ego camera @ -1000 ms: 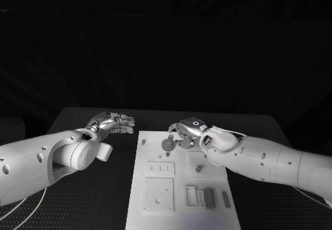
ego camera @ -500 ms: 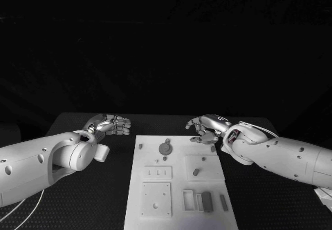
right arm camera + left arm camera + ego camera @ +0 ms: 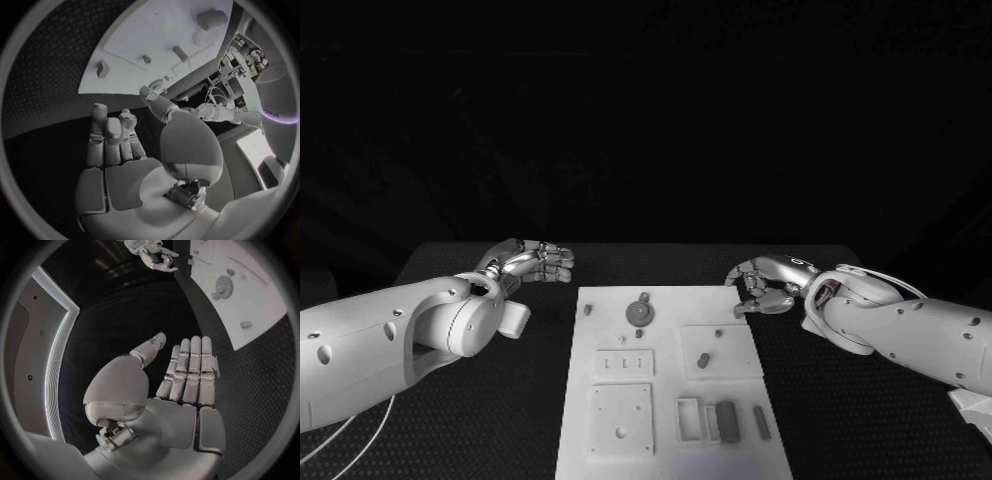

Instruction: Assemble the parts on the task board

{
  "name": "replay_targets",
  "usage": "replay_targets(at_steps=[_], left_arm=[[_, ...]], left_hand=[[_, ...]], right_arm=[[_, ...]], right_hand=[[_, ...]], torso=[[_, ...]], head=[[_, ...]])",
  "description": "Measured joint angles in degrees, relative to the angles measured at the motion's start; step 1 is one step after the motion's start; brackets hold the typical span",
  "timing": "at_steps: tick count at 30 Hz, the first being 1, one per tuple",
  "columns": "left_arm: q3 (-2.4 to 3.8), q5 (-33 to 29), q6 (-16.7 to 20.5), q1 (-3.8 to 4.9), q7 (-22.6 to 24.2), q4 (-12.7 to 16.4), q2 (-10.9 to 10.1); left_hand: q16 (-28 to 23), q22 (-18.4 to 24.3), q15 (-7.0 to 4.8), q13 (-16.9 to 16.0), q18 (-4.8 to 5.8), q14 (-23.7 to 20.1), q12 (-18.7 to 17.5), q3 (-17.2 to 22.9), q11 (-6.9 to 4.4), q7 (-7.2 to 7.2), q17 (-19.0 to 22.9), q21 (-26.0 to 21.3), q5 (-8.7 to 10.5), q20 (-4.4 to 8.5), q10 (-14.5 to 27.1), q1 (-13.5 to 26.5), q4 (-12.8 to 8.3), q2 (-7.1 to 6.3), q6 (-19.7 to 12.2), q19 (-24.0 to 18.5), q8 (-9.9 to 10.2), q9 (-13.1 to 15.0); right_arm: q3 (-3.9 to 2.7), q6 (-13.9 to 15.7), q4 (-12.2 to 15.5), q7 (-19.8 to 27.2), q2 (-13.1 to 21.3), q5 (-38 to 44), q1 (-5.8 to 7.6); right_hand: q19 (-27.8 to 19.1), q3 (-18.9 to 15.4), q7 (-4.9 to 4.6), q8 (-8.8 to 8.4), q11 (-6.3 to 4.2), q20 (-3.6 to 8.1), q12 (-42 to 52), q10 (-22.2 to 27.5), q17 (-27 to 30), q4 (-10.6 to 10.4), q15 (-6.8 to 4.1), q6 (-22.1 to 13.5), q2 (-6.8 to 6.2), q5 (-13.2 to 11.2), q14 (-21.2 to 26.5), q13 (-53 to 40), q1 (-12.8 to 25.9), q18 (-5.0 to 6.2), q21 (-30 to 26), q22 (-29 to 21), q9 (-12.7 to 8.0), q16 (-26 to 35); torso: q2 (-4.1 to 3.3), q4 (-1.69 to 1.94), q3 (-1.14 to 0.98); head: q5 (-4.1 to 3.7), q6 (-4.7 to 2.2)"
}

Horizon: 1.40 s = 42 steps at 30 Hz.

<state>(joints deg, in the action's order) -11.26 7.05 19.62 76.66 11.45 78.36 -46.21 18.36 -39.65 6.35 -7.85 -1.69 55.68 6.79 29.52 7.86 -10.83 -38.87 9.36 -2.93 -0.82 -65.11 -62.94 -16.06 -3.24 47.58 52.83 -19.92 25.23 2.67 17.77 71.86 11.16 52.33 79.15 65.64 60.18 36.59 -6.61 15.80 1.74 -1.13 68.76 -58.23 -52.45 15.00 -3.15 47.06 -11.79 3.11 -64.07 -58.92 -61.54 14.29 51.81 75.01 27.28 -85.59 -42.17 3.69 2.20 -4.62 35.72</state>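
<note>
1. Risk: the right hand [image 3: 764, 285] hangs over the table just off the far right corner of the task board [image 3: 668, 440], holding nothing. A careless return reach could knock the gear-like round part [image 3: 639, 312].
2. Risk: the left hand [image 3: 531, 262] hovers beside the board's far left corner, fingers curled in on nothing; opening it low could nudge the board.
3. Parts: the round part lies flat at the board's far end; a small peg [image 3: 704, 360] sits mid-board; grey bars [image 3: 727, 420] rest at its near end.
</note>
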Motion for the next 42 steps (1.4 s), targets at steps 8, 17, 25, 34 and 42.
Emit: replay_targets(at_steps=[8, 17, 25, 34, 42], left_arm=[[0.00, 0.0, -0.1, -0.17, 0.0, -0.2, 0.5], [0.01, 0.1, -0.2, -0.38, 0.1, -0.7, 0.6], [0.00, 0.1, -0.3, -0.46, 0.1, -0.7, 0.5], [0.00, 0.1, -0.4, -0.46, 0.1, -0.6, 0.3], [0.00, 0.1, -0.4, -0.46, 0.0, -0.3, 0.2]], left_hand=[[0.0, 0.0, 0.00, 0.0, 0.00, 0.0, 0.0, 0.0, 0.00, 0.00, -0.1, 0.0, 0.00, 0.00, 0.0, 0.0, 0.0, 0.00, 0.0, 0.0, 0.0, 0.0], [0.0, 0.0, 0.00, 0.0, 0.00, 0.0, 0.0, 0.0, 0.00, 0.00, -0.1, 0.0, 0.00, 0.00, 0.0, 0.0, 0.0, 0.00, 0.0, 0.0, 0.0, 0.0], [0.0, 0.0, 0.00, 0.0, 0.00, 0.0, 0.0, 0.0, 0.00, 0.00, -0.1, 0.0, 0.00, 0.00, 0.0, 0.0, 0.0, 0.00, 0.0, 0.0, 0.0, 0.0], [-0.2, 0.0, 0.00, 0.0, 0.00, 0.0, 0.0, 0.0, 0.00, 0.00, -0.2, -0.2, 0.00, 0.00, 0.0, 0.0, 0.0, 0.00, 0.0, 0.0, 0.0, 0.0], [-0.2, -0.1, 0.00, -0.1, 0.00, 0.0, 0.0, 0.0, 0.00, 0.00, -0.2, -0.2, 0.00, 0.00, 0.0, 0.0, 0.0, 0.00, 0.0, 0.0, 0.0, 0.0]], right_arm=[[0.82, -0.2, -4.0, 0.5, -0.7, 0.9, -1.37], [0.82, 0.2, -7.8, 1.3, -3.0, 1.9, -2.93], [0.82, 0.8, -9.9, 2.0, -4.7, 1.2, -3.61], [0.79, 0.9, -11.0, 2.1, -5.7, -0.3, -4.47], [0.80, 1.2, -11.5, 2.1, -6.2, -0.8, -4.75]], right_hand=[[-0.2, -0.2, 0.00, 0.00, 0.00, -0.22, 0.0, 0.0, 0.1, -0.2, 0.00, 0.0, -0.61, 0.0, 0.0, 0.1, 0.1, 0.23, 0.0, 0.0, 0.0, 0.0], [-0.2, -0.4, -0.03, 0.00, 0.00, -0.23, 0.0, 0.0, 0.1, -0.4, 0.00, 0.0, -0.65, 0.0, 0.0, 0.2, 0.2, 0.34, 0.0, 0.0, 0.0, 0.0], [-0.2, -0.6, -0.08, 0.00, 0.00, -0.23, 0.2, 0.0, 0.1, -1.8, 0.00, -0.1, -0.69, 0.0, 0.0, 0.3, 0.2, 0.31, 0.0, 0.0, 0.0, 0.0], [-0.2, -0.6, -0.10, 0.00, 0.00, -0.24, 0.4, 0.0, 0.1, -2.7, 0.00, -0.1, -0.48, 0.0, 0.0, 0.4, 0.8, 0.28, 0.0, 0.0, 0.0, 0.0], [-0.3, -0.5, 0.03, 1.17, 0.00, -0.32, 0.7, 0.0, 0.1, -3.7, -0.22, 0.0, 2.03, 0.0, 0.2, 0.5, 0.6, 0.23, 0.0, 0.0, 0.5, -0.3]], torso=[[0.02, -0.13, -0.04], [0.02, 0.00, 0.00], [0.03, 0.13, 0.18], [0.10, 0.15, 0.36], [0.12, 0.11, 0.38]], head=[[-0.23, -0.14], [-0.58, -0.03], [-0.97, 0.37], [-0.89, 0.67], [-0.86, 0.90]])
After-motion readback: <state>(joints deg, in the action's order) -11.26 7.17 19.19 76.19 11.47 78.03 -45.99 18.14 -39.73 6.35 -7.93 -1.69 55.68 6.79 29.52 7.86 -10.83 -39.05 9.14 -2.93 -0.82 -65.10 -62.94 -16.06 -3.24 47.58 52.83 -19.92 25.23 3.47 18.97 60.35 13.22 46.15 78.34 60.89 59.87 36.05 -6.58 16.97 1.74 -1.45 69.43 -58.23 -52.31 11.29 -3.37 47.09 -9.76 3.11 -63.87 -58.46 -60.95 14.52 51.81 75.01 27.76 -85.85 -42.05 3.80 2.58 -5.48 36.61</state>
